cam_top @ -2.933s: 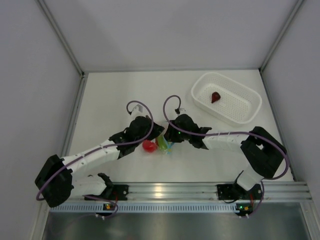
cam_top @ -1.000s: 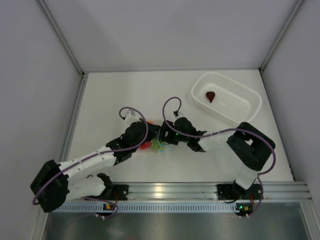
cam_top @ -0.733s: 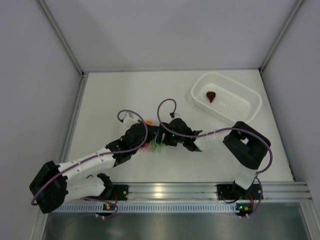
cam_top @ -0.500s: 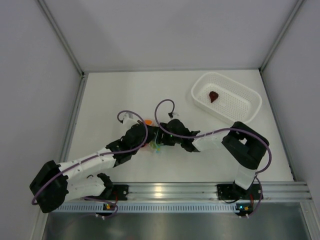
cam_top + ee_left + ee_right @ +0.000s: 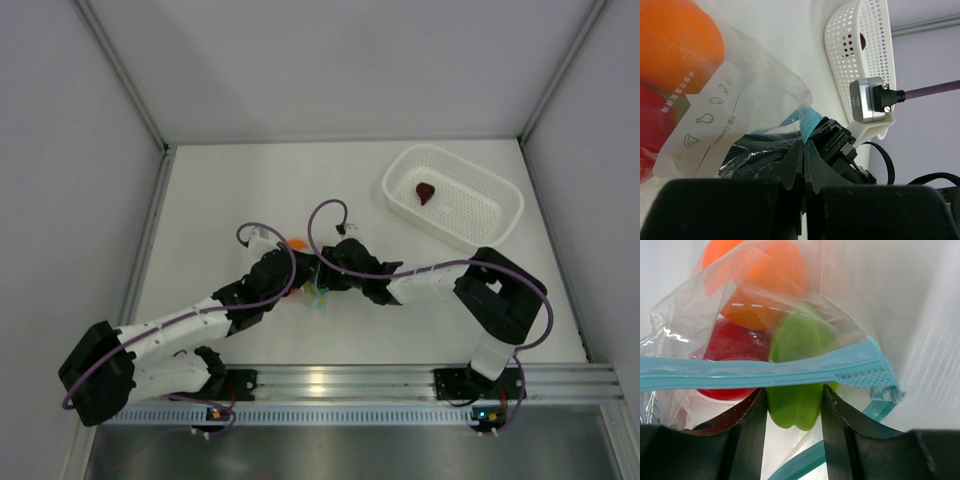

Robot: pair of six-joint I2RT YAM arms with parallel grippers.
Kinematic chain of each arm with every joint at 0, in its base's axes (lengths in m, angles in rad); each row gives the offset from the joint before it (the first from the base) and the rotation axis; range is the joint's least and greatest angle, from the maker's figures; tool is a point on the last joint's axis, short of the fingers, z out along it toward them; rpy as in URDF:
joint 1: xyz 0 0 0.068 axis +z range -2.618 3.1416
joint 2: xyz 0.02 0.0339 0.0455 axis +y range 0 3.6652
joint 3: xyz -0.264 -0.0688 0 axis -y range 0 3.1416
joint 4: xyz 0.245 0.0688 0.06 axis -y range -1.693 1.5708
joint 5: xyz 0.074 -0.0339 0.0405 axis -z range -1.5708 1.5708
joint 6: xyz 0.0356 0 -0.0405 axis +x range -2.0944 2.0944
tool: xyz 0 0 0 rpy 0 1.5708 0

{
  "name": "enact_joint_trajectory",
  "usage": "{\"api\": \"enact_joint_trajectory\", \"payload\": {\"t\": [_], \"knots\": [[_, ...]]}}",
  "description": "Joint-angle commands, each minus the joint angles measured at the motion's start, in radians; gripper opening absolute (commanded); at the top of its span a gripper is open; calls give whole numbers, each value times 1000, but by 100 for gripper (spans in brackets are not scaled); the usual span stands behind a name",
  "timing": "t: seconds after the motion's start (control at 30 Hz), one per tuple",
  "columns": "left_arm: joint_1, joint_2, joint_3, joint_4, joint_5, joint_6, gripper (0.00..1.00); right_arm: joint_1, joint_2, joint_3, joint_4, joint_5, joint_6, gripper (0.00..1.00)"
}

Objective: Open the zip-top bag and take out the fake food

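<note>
The zip-top bag (image 5: 740, 100) lies between both grippers at mid-table (image 5: 312, 290). My left gripper (image 5: 804, 145) is shut on the bag's edge by the teal zip strip (image 5: 810, 120). My right gripper (image 5: 792, 395) reaches into the bag's mouth, its fingers pressed on both sides of the lime-green piece (image 5: 800, 340). The teal strip (image 5: 765, 372) crosses in front of it. The orange ball (image 5: 765, 285) and the red ball (image 5: 730, 347) sit inside the bag behind it. The orange ball also shows in the top view (image 5: 297, 243). The maroon piece (image 5: 425, 191) lies in the basket.
The white perforated basket (image 5: 490, 215) stands at the back right, and shows in the left wrist view (image 5: 860, 75). Grey walls close the table at the left, back and right. The arms' rail runs along the near edge.
Over the last seconds the right gripper and the bag have shifted a little left. The orange ball now shows behind the left wrist. The right gripper still moved a little in the last half second.
</note>
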Motion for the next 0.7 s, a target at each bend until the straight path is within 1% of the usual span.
{"api": "enact_joint_trajectory", "payload": {"t": [0.0, 0.23, 0.67], "knots": [[-14, -14, -13, 60, 40, -4, 0, 34, -45, 10, -18, -5, -49, 24], [-14, 6, -8, 62, 37, 6, 0, 34, -114, 1, -23, -30, -75, 24], [-14, 20, -14, 60, 31, 6, 0, 34, -282, -51, -74, -2, -97, 24]]}}
